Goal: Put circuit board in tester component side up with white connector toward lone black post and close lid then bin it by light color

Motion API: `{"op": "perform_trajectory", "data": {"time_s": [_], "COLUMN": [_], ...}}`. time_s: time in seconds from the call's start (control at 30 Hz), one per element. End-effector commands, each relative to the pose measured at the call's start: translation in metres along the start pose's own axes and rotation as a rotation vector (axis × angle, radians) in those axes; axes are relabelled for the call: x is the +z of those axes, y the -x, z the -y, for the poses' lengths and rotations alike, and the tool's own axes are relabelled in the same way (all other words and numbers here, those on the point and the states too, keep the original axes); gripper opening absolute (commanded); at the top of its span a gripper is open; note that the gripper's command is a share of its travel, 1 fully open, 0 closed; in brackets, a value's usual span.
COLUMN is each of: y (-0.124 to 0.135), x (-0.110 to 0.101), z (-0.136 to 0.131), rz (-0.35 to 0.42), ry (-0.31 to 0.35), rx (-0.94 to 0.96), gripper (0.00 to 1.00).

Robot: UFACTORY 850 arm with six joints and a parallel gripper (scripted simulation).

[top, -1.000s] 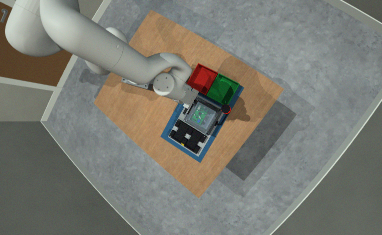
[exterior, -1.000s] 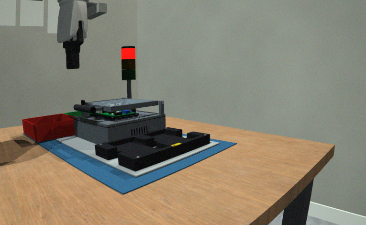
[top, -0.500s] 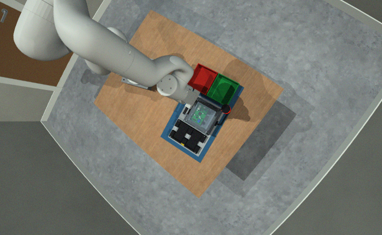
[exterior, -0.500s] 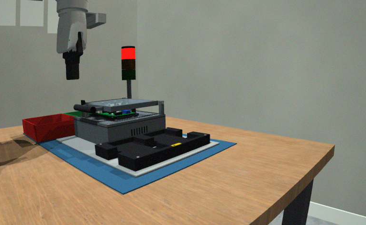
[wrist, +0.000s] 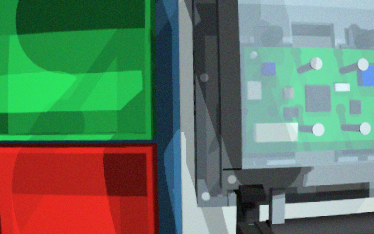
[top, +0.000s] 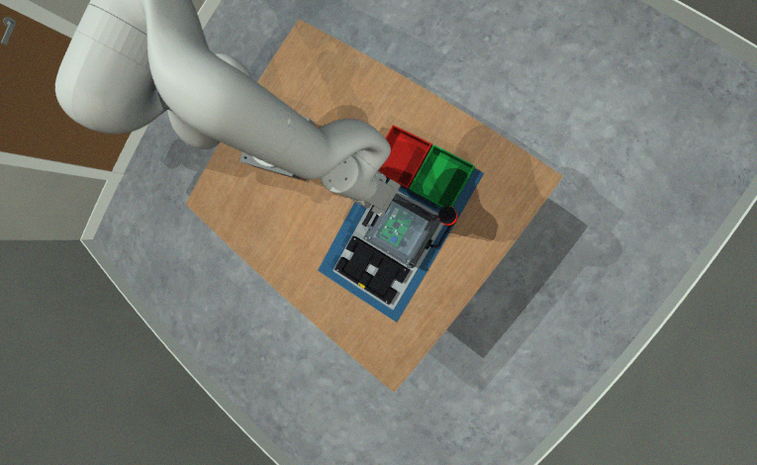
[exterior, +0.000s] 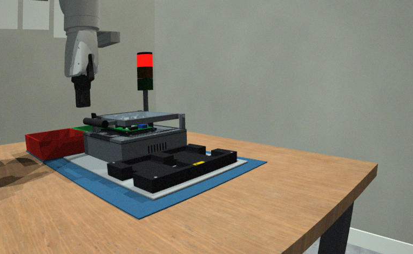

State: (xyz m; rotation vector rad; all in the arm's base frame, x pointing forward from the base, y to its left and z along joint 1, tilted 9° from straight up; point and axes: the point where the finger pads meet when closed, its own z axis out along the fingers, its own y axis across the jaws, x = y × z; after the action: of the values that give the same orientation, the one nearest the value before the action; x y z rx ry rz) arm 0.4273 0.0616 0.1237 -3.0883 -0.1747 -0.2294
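Observation:
My gripper [exterior: 83,106] is shut and empty, above the handle side of the tester [exterior: 103,147] [wrist: 206,125]; its fingertips do not show in the wrist view. The clear lid [exterior: 169,117] [wrist: 264,20] lies level and closed over the tester. The hook's small black tab [exterior: 93,115] [wrist: 250,194] stands beside the black handle [exterior: 95,121] [wrist: 324,223]. The green circuit board [exterior: 121,128] [wrist: 329,112] lies under the lid, component side up. Its white connector [wrist: 276,132] is at the board's lower left in the wrist view. The signal light [exterior: 144,60] shows red.
The red bin [top: 407,155] [exterior: 55,145] [wrist: 69,212] and green bin [top: 441,176] [wrist: 69,95] stand side by side, both empty, beside the tester. The black tray [exterior: 189,174] is empty, on the tester's other side. The signal light's pole [exterior: 145,100] rises behind the tester.

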Motion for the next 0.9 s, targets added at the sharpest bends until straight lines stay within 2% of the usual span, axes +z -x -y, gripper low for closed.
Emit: {"op": "perform_trajectory", "data": {"time_s": [0.0,0.27,0.87], "y": [-0.001,-0.001,-0.002], "x": [0.002,0.003,0.028], "z": [0.0,0.0,0.0], "rz": [-0.002,-0.002,-0.002], "ry": [-0.003,-0.003,-0.003], "rx": [0.0,0.0,0.0], "gripper": [0.0,0.0,0.0]}}
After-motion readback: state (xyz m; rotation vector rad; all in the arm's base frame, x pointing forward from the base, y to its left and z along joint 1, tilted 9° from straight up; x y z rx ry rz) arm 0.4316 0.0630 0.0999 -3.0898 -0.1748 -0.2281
